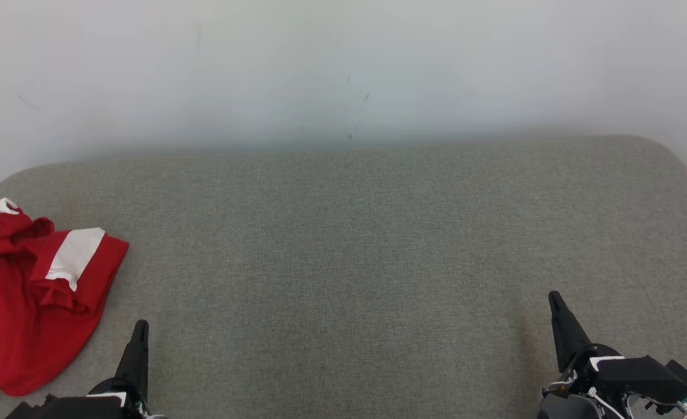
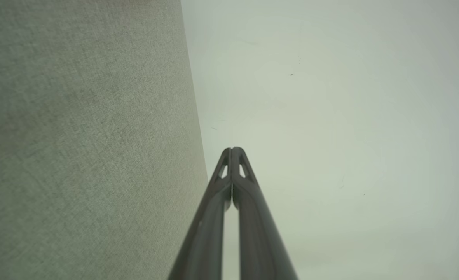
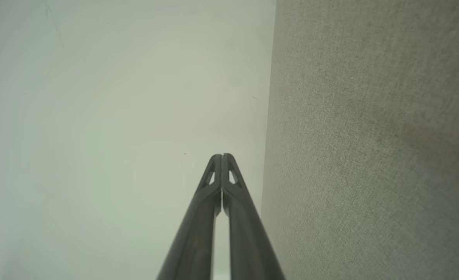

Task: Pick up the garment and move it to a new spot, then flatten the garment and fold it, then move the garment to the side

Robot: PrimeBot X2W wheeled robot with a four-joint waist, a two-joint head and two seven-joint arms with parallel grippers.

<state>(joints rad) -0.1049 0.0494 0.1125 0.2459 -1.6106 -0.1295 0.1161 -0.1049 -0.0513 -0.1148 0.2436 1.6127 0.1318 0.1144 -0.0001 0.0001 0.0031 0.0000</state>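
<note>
Garment (image 1: 26,302) crumpled in a soft heap at the far left of the grey cushion (image 1: 343,244), partly cut off by the left edge of the head view. Matte red cloth, bunched into rolled ridges and shallow folds; one broad white band across the upper part, a smaller white-trimmed edge at the very top of the heap. Lying loose on the cushion, touched by neither gripper.

Left gripper (image 1: 140,325) at lower left, near the garment's lower right edge but apart from it. Long dark fingers (image 2: 210,225), tapering, pressed together into a single blunt point, nothing between them. Seen from the left wrist: rounded tips meeting, small triangular cut-outs just behind them, a narrow slit farther down.

Right gripper (image 1: 554,297) at lower right, well apart from the garment, likewise closed and empty. Black angular housing (image 1: 640,372) behind it, with a white patch and thin white wires (image 1: 599,401).

Cushion wide and flat with rounded far corners, covered in coarse grey-green weave, faintly mottled. Behind it a pale smooth wall (image 1: 343,64), marked by a few faint dark scuffs.
</note>
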